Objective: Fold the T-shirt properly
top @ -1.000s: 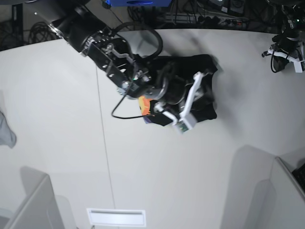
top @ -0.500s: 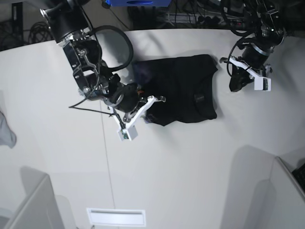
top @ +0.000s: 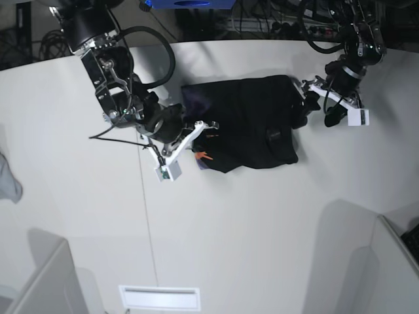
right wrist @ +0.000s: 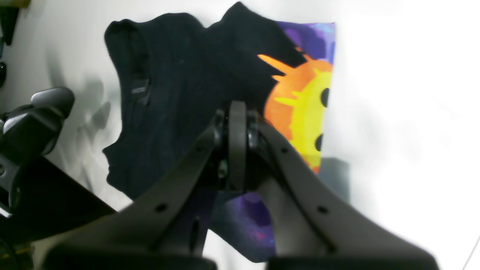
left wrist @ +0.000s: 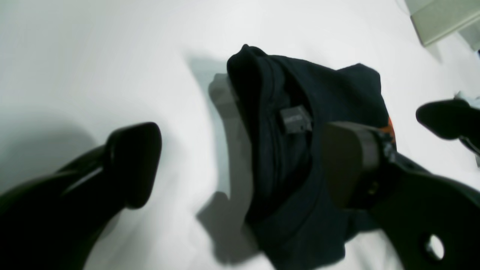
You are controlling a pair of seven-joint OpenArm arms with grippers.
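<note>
The black T-shirt (top: 252, 124) lies folded into a rough rectangle on the white table (top: 262, 216). Its left edge shows the orange-yellow sun and purple print (right wrist: 303, 108). My right gripper (right wrist: 237, 144) is shut, its fingertips pressed together over the shirt's left part beside the print, with no cloth seen between them; in the base view it (top: 203, 129) hovers at the shirt's left edge. My left gripper (left wrist: 240, 165) stands wide open at the shirt's right edge (top: 319, 111). One finger (left wrist: 131, 161) is over bare table, the other over the T-shirt (left wrist: 285, 157) near its neck label.
A small grey cloth scrap (top: 8, 180) lies at the table's left edge. Grey partitions stand at the bottom left (top: 46, 281) and bottom right (top: 366, 261), with a white slotted plate (top: 159, 297) at the front. Cables (top: 262, 19) run behind the table.
The right arm has drawn back from over the shirt to its left edge and shut its gripper. The left arm has come in at the shirt's right edge and opened its gripper.
</note>
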